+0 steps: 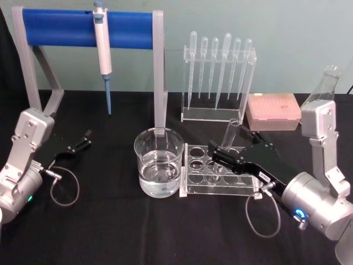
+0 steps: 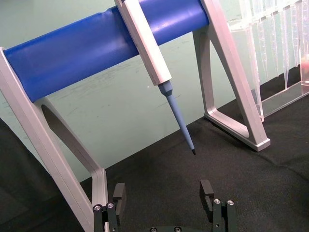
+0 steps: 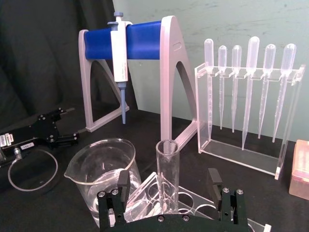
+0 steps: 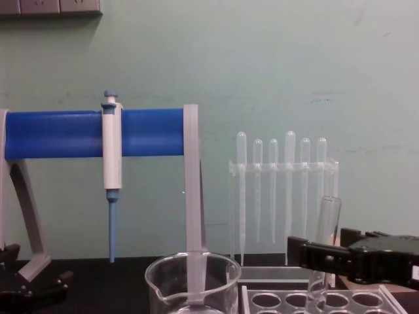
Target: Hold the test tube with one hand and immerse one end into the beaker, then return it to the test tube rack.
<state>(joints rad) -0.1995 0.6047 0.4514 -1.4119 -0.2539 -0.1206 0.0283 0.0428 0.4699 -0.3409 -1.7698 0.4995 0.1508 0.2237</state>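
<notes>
The test tube [image 1: 232, 134] stands slightly tilted in a hole of the clear rack [image 1: 193, 185], right of the beaker [image 1: 159, 160]. The beaker holds clear liquid about halfway up. My right gripper [image 1: 223, 154] reaches in from the right at the tube's lower half. In the right wrist view the test tube [image 3: 167, 166] rises between the open fingers of the right gripper [image 3: 169, 186], with a gap on each side, and the beaker [image 3: 102, 169] is just beside it. My left gripper [image 1: 83, 139] rests open on the table at the far left.
A blue-and-grey stand [image 1: 83, 27] holding a white-and-blue pipettor [image 1: 102, 52] is at the back left. A clear holder with several plastic pipettes [image 1: 218, 77] and a pink tip box [image 1: 273, 110] stand behind the rack. A glass flask [image 1: 325, 83] is at far right.
</notes>
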